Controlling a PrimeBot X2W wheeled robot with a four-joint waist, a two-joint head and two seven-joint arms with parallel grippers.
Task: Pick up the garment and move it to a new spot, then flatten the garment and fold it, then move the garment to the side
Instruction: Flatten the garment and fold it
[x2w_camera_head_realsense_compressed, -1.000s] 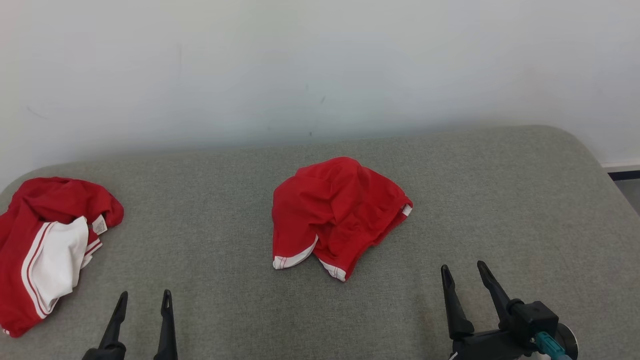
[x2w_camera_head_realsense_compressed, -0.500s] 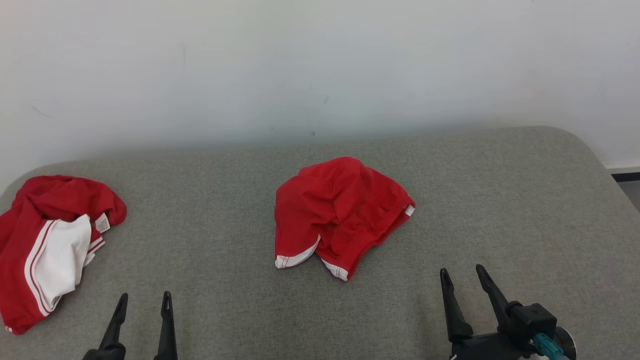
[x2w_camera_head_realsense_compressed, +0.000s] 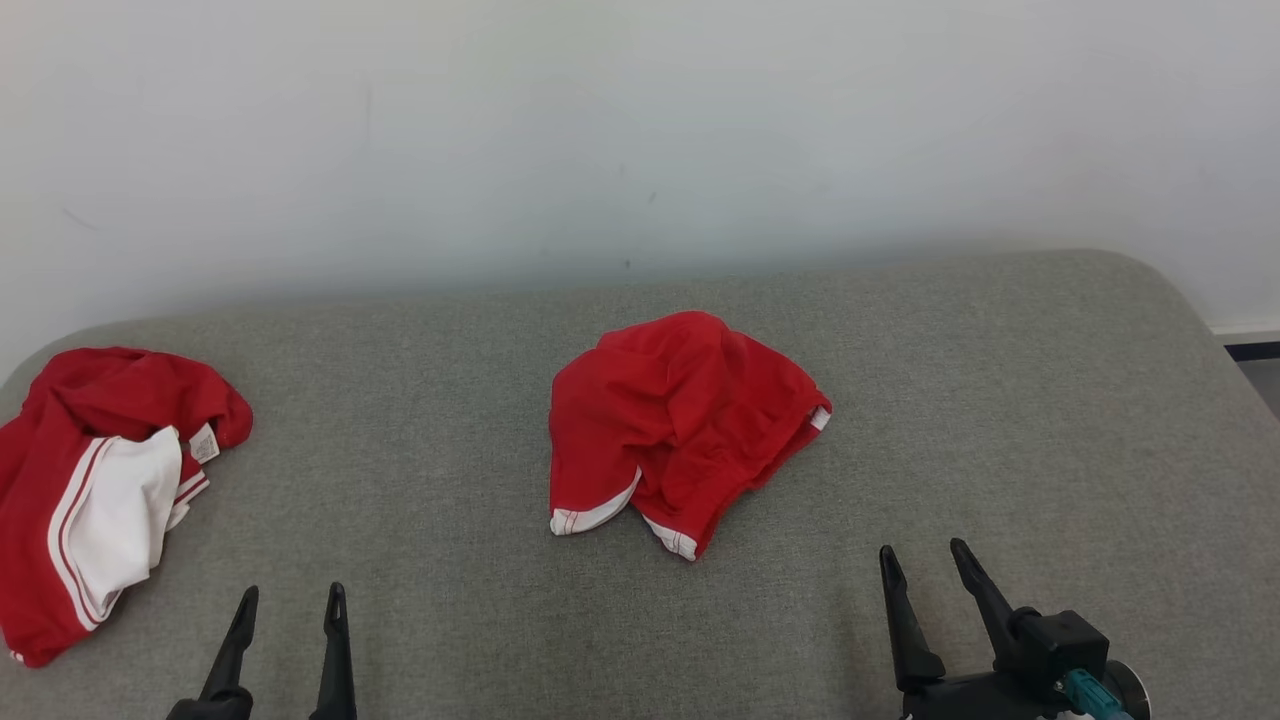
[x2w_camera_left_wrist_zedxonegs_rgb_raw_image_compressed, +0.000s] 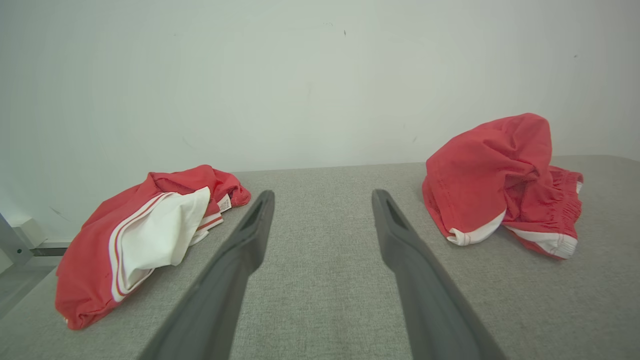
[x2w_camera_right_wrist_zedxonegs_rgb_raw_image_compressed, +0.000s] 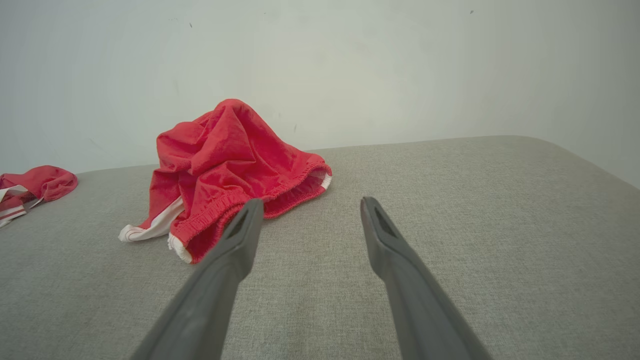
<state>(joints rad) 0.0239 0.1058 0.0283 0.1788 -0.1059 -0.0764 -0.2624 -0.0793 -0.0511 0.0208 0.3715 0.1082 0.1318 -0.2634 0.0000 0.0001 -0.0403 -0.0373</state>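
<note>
Two red garments lie well apart on the grey cushion (x2w_camera_head_realsense_compressed: 1000, 400): the crumpled garment (x2w_camera_head_realsense_compressed: 680, 420) at centre, a red-and-white piece (x2w_camera_head_realsense_compressed: 100, 490) at the left edge. The left gripper (x2w_camera_head_realsense_compressed: 293, 592) and right gripper (x2w_camera_head_realsense_compressed: 922, 548) sit nearer the front, fingers spread and empty. The right wrist view exposes what looks like an elastic waistband (x2w_camera_right_wrist_zedxonegs_rgb_raw_image_compressed: 290, 187).

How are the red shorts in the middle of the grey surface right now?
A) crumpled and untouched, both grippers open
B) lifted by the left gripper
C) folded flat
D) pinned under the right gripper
A: the red shorts lie in a crumpled heap on the grey surface, with the left gripper and right gripper open and apart from them.
</note>
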